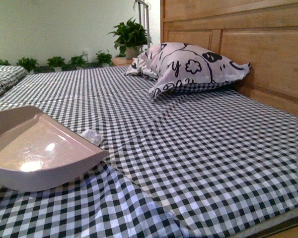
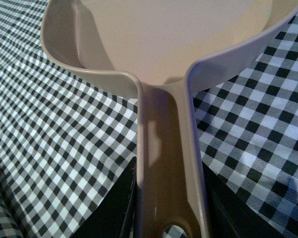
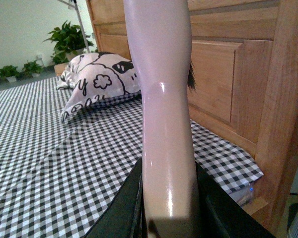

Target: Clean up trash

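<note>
- The trash (image 1: 92, 137), a small crumpled white wad, lies on the bed (image 1: 203, 153) at the left of the front frame. It is just beyond the far edge of the dustpan (image 1: 64, 172), touching it or nearly so.
- The wad has no clear front. Its slightly longer axis seems to run along the pan's edge, slanting down to the right of the frame.
- The left fingers (image 2: 121, 210) are closed on the dustpan's handle, one on each side.
- The right fingers (image 3: 129, 215) clamp a pale handle (image 3: 164, 99), probably a brush. It stands upright at the right of the bed, well apart from the wad.
- Risks:
  - The wad looks light, so a hard sweep could flick it over or past the pan.
  - The soft checked sheet may bunch under the pan's edge, and the wad could then slip beneath.
  - The pan could push the wad away instead of catching it.
</note>
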Motion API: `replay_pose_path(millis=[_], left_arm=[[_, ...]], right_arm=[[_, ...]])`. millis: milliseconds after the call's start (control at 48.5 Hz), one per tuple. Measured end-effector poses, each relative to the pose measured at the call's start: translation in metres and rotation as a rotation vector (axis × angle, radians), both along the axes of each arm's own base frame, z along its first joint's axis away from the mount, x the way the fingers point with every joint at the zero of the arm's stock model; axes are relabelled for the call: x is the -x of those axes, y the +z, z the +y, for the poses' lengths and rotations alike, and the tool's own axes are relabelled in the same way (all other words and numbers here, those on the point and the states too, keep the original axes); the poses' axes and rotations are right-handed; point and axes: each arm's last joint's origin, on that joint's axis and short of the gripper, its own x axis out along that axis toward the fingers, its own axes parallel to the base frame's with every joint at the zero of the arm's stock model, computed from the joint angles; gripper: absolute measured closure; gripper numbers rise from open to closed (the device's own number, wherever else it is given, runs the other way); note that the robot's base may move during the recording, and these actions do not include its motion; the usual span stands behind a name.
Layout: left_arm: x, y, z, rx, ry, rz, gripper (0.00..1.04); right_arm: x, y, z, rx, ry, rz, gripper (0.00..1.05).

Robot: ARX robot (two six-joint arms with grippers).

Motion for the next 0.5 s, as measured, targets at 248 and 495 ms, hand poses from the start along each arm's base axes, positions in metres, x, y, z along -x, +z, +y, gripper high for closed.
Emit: replay_pose_path(millis=[248,495], left_arm=[[-0.009,-0.011,0.003,0.005,-0.003,0.08,0.77],[-0.011,-0.02,0.008,0.019,0.008,0.124,0.77]], right_arm=[[0.0,0.0,0.0,0.0,0.0,0.0,0.84],[0.0,0.0,0.0,0.0,0.0,0.0,0.84]])
